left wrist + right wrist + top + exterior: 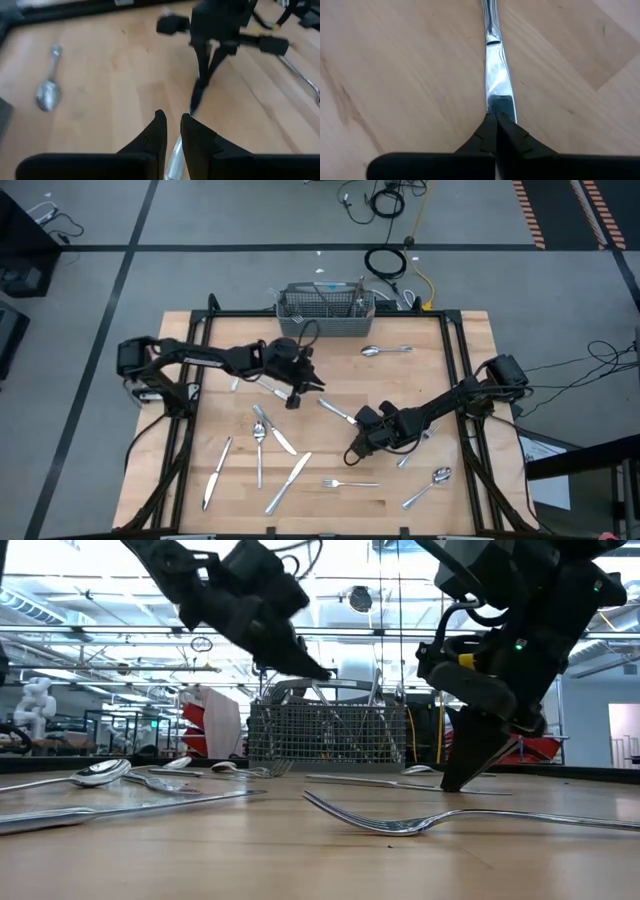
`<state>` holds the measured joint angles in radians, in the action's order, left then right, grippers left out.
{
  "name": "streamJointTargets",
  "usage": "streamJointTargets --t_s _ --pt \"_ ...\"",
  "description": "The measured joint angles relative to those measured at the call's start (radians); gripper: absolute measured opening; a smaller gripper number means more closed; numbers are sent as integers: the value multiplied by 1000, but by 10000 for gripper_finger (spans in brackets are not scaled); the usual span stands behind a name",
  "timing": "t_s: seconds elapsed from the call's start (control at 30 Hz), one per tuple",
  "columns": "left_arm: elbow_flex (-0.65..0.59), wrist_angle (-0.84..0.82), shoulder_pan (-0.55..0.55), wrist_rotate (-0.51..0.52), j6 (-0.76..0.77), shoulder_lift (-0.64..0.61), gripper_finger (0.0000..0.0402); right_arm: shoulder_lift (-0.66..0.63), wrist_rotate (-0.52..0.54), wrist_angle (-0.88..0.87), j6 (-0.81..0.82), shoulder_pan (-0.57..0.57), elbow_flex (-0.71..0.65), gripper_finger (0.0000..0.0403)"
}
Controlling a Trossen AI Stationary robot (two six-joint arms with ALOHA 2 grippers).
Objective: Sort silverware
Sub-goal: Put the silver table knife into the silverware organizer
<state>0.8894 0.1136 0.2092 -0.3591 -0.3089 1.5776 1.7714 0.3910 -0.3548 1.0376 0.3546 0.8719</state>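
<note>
Silverware lies scattered flat on the wooden table: a knife between the arms, a fork, spoons, and more knives. My right gripper is shut, with its tips down at the middle knife's blade end. My left gripper hangs above the table over that knife's other end. Its fingers stand a narrow gap apart and hold nothing; in the left wrist view the knife shows through the gap. My right gripper touches the blade end of the middle knife with its shut fingertips. It comes slanting down from the table's right side, in line with the knife. The knife lies flat on the table, handle pointing away from the fingers. Whether the tips press or only rest, I cannot tell.
A grey wire-mesh basket stands at the table's far edge with several pieces upright in it. More silverware lies under the left arm, and a spoon and a knife lie toward the near left. A black frame borders the table.
</note>
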Motion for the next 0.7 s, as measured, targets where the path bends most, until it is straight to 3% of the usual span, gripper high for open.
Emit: streamJointTargets --t_s 0.3,0.5,0.7 --pt "2 -8 1 -14 -15 -33 61 1 21 -12 17 1 20 2" --pt "2 -104 11 -49 -99 75 45 1 34 -52 -42 0 66 1" --pt "2 -79 31 -50 -119 190 7 1 25 -50 -51 1 68 0"
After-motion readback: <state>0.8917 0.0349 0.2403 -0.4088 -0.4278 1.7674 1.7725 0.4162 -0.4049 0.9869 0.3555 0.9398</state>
